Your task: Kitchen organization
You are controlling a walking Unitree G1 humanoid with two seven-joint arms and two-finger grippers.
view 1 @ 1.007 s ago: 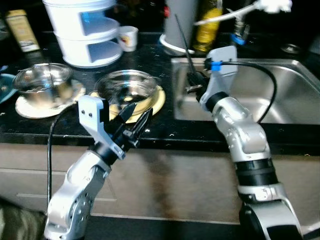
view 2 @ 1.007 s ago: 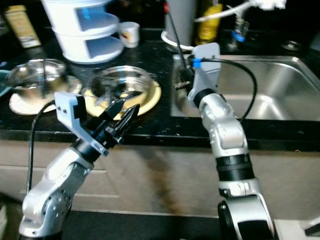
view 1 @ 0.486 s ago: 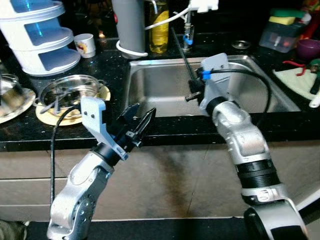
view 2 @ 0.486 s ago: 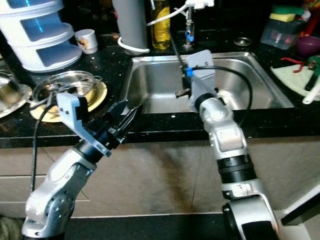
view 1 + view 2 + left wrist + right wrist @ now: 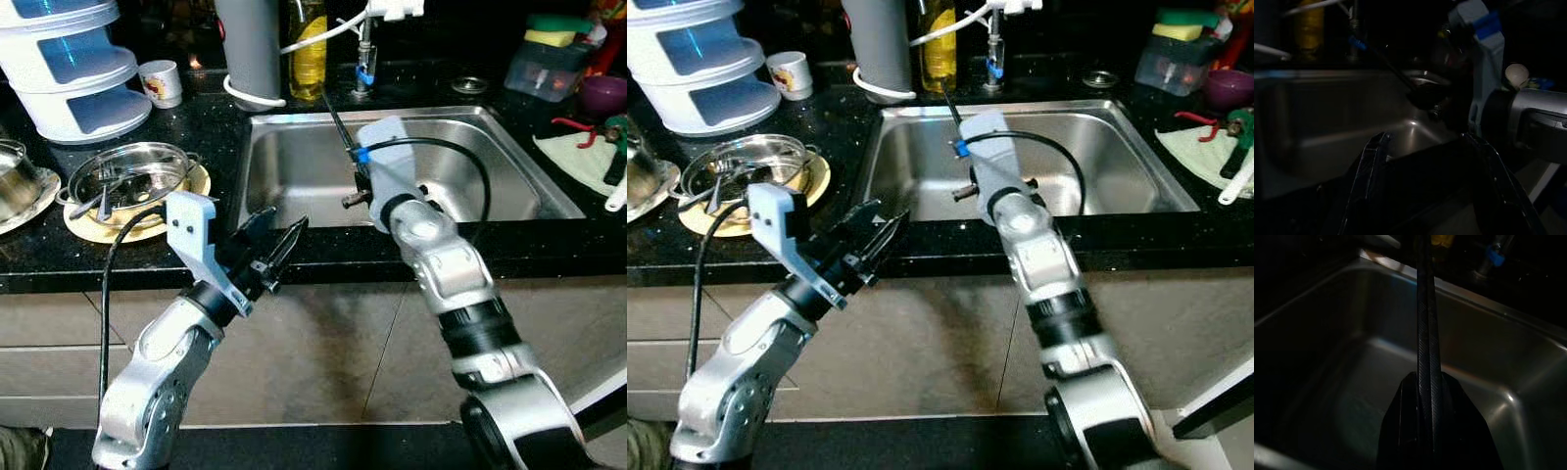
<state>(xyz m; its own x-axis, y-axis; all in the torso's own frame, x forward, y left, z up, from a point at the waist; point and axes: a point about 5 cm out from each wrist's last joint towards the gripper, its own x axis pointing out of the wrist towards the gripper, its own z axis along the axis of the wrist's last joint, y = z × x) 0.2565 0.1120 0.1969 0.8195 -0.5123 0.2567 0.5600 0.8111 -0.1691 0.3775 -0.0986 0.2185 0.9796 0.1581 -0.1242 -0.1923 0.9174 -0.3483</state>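
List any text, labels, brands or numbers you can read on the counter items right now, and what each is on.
None can be read.
White cup behind the steel bowl: a reddish printed mark, too small and blurred to read.
Yellow bottle at the back of the sink: no legible label.
White tiered container: plain, no print seen.
Clear tub holding sponges: no print seen.

Left pincer (image 5: 277, 242) spread before counter edge; right pincer (image 5: 335, 122) over sink (image 5: 294, 176).
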